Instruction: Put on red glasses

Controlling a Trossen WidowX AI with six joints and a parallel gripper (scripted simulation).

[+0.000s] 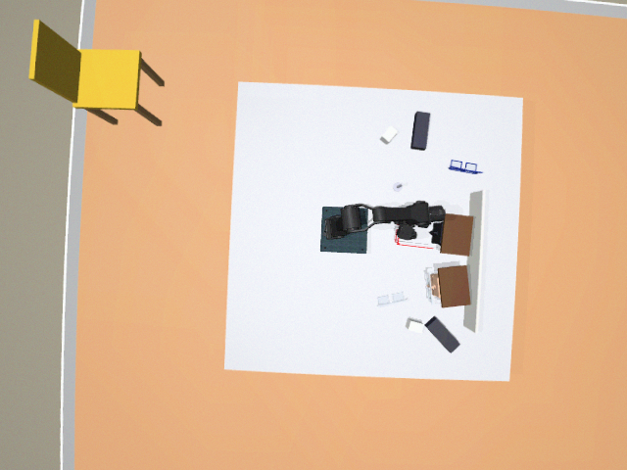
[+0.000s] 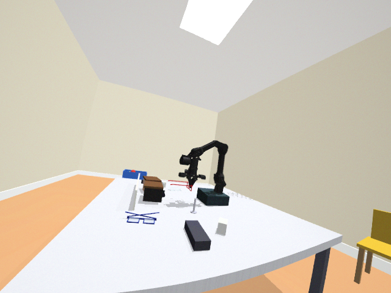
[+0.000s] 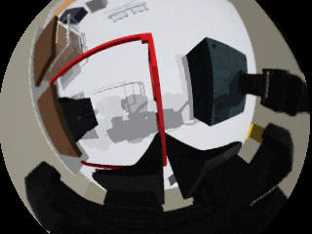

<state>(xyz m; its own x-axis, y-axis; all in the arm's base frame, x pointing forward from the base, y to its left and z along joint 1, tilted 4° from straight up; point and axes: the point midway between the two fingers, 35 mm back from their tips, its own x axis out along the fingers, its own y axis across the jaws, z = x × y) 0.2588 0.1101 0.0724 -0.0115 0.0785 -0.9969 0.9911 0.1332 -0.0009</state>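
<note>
The red glasses [image 1: 414, 246] [image 3: 155, 80] hang above the table. My gripper [image 2: 191, 187] [image 3: 160, 136] points down and is shut on their front frame; both temples reach toward the heads. A black head with brown hair [image 1: 457, 234] [image 2: 153, 194] [image 3: 78, 117] faces the arm beyond the temple ends. One temple end lies close to its side in the top view, with a gap in the exterior view. A skin-toned head with brown hair [image 1: 454, 286] [image 3: 45, 51] stands beside it, thin pale outlines around its face. I cannot make out a green tag on either head.
A pale upright panel [image 1: 476, 267] stands behind the heads. Blue glasses [image 1: 464, 170], clear glasses [image 1: 383, 299], a small stand [image 1: 398, 186] [image 2: 194, 206], two dark boxes [image 1: 420, 130] [image 1: 442, 334] and two white blocks [image 1: 389, 133] [image 1: 414, 326] are on the table.
</note>
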